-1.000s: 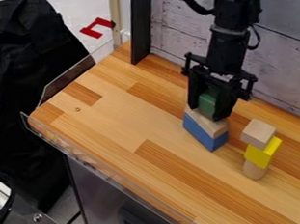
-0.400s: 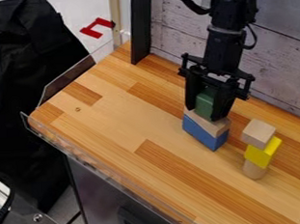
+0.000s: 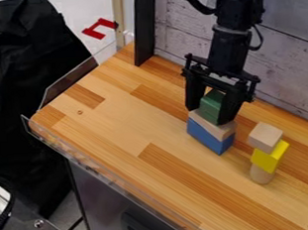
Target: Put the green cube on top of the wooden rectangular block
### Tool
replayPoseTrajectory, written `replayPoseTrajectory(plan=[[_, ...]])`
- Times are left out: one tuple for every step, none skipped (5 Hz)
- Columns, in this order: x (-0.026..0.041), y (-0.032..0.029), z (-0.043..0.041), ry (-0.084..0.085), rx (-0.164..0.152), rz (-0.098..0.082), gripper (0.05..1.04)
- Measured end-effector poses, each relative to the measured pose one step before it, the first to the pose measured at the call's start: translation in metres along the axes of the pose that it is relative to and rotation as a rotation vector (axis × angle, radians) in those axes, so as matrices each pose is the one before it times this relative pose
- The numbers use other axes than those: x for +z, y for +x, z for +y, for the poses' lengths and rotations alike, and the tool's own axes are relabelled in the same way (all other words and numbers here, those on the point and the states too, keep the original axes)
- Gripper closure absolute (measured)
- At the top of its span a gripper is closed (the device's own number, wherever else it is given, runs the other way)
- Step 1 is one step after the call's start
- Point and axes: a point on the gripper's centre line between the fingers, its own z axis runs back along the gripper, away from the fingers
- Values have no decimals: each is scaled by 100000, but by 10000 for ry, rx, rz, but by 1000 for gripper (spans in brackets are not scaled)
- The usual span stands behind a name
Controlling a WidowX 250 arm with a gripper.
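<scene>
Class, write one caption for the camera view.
Gripper straddling a green cube on a wooden block above a blue block.

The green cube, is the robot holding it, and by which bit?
I can't tell. The gripper is around the green cube, which seems to sit on the wooden block.

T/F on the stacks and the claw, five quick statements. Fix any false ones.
1. The green cube sits on the wooden rectangular block. True.
2. The blue block is directly under the wooden rectangular block. True.
3. The yellow block tops its stack. False: a pale wooden cube sits on it.
4. The claw is down at the stack with the yellow block. False: it is around the green cube, at the other stack.
5. A wooden cylinder is under the yellow block. True.
</scene>
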Motion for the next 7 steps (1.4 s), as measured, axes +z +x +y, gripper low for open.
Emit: replayPoseTrajectory(plan=[[-11, -18, -140, -50, 46, -63, 79], [1904, -579, -173, 22, -30, -688, 84], [1784, -578, -48, 79, 139, -440, 84], [802, -444, 379, 127, 189, -2, 84], [509, -462, 477, 330, 176, 95, 84], [1182, -278, 112, 133, 84, -368, 84], [869, -45, -55, -25, 83, -367, 84]])
